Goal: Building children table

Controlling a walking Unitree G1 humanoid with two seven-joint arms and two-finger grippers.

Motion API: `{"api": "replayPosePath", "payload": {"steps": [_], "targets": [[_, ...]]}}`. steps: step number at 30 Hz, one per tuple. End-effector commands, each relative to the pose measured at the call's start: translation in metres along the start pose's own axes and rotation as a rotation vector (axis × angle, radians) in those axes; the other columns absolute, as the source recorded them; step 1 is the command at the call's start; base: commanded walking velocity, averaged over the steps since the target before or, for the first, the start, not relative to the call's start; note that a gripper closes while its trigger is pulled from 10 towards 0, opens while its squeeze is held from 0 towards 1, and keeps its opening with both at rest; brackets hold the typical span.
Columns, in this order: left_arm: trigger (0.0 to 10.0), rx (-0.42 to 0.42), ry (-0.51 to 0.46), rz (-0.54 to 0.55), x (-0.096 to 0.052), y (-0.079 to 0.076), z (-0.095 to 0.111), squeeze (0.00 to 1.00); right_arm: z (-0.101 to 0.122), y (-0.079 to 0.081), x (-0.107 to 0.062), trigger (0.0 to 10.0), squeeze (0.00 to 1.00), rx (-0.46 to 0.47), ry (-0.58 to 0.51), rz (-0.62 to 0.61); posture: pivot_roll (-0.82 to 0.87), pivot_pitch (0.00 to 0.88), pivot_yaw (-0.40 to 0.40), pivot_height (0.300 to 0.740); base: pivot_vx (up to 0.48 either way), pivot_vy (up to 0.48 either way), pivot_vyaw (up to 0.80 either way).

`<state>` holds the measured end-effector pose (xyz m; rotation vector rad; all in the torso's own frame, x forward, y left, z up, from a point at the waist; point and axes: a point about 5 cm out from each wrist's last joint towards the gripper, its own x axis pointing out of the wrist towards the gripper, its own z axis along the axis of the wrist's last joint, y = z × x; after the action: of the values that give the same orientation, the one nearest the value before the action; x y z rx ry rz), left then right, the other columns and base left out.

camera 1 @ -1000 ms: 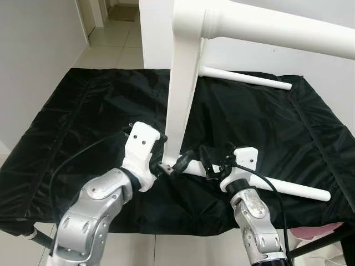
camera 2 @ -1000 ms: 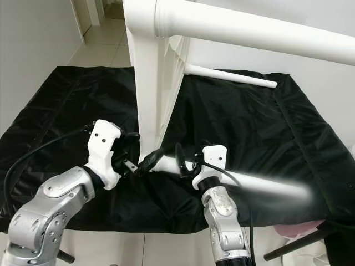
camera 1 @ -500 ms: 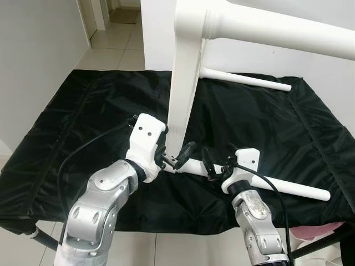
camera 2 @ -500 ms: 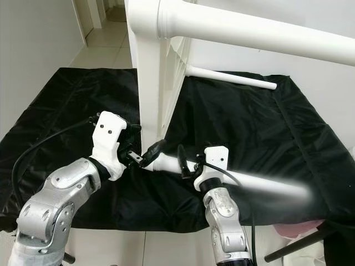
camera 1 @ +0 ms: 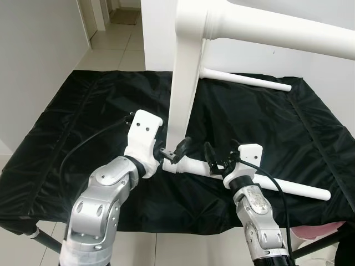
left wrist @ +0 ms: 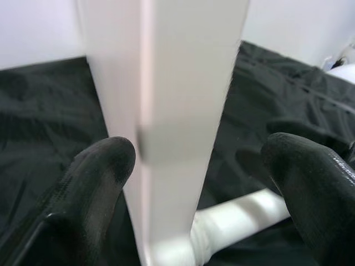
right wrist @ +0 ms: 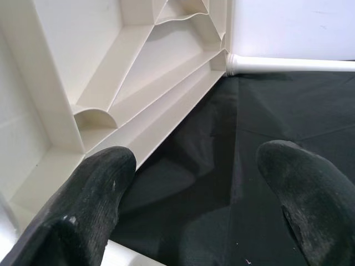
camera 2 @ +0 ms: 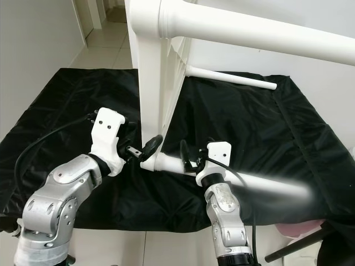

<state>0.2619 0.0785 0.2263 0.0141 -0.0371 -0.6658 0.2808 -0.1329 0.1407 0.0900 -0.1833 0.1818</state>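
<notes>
Smooth, slightly glossy white plastic table point(camera 1: 186, 72) and leg point(camera 1: 260, 184); crinkled, faintly shiny black cloth point(camera 1: 77, 122) beneath.

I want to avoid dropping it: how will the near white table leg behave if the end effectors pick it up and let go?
The table leg is a round tube on the black cloth, so it would probably roll. It looks like smooth plastic: likely light, stiff and slippery.

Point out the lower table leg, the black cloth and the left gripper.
lower table leg point(camera 1: 288, 189), left eye view, mid-shaft right of the right gripper.
black cloth point(camera 1: 83, 111), left eye view, bare left part.
left gripper point(camera 1: 173, 152), left eye view, between its fingertips.
</notes>
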Motion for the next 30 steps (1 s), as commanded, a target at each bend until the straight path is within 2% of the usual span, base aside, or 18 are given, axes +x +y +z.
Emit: {"api": "replayPosePath", "payload": {"steps": [1,5,8,12,17,21,24,30], "targets": [[10.0,0.0,-0.008,0.207,0.008,0.008,0.003,0.0,-0.001,0.001,0.002,10.0,0.0,0.008,0.011,-0.004,-0.04,0.026,0.027,0.74,0.0,0.0,0.0],[10.0,-0.015,-0.028,0.219,0.018,0.007,0.009,0.0,-0.001,0.002,0.003,10.0,0.0,0.012,0.009,-0.006,-0.04,0.024,0.031,0.74,0.0,0.0,0.0],[10.0,-0.062,-0.048,0.241,0.03,0.005,0.014,0.0,0.0,0.0,0.005,10.0,0.0,0.014,-0.002,-0.03,-0.05,0.019,0.035,0.74,0.0,0.0,0.0],[10.0,-0.088,-0.06,0.239,0.037,0.001,0.019,0.0,0.001,-0.003,0.008,10.0,0.0,0.026,-0.009,-0.047,-0.06,0.021,0.039,0.74,0.0,0.0,0.0],[10.0,-0.092,-0.07,0.247,0.046,-0.004,0.026,0.0,0.003,-0.005,0.01,10.0,0.0,0.017,-0.015,-0.054,-0.06,0.024,0.039,0.74,0.0,0.0,0.0],[10.0,-0.064,-0.081,0.277,0.055,-0.006,0.033,0.0,0.004,-0.009,0.011,10.0,0.0,0.011,-0.019,-0.067,-0.06,0.03,0.041,0.74,0.0,0.0,0.0],[10.0,-0.063,-0.082,0.284,0.056,-0.006,0.034,0.0,0.004,-0.009,0.012,10.0,0.0,0.011,-0.019,-0.068,-0.06,0.03,0.041,0.74,0.0,0.0,0.0],[10.0,-0.058,-0.123,0.391,0.064,0.0,0.042,0.0,0.002,-0.007,0.012,10.0,0.0,0.016,-0.017,-0.074,-0.06,0.033,0.042,0.74,0.0,0.0,0.0]]}}
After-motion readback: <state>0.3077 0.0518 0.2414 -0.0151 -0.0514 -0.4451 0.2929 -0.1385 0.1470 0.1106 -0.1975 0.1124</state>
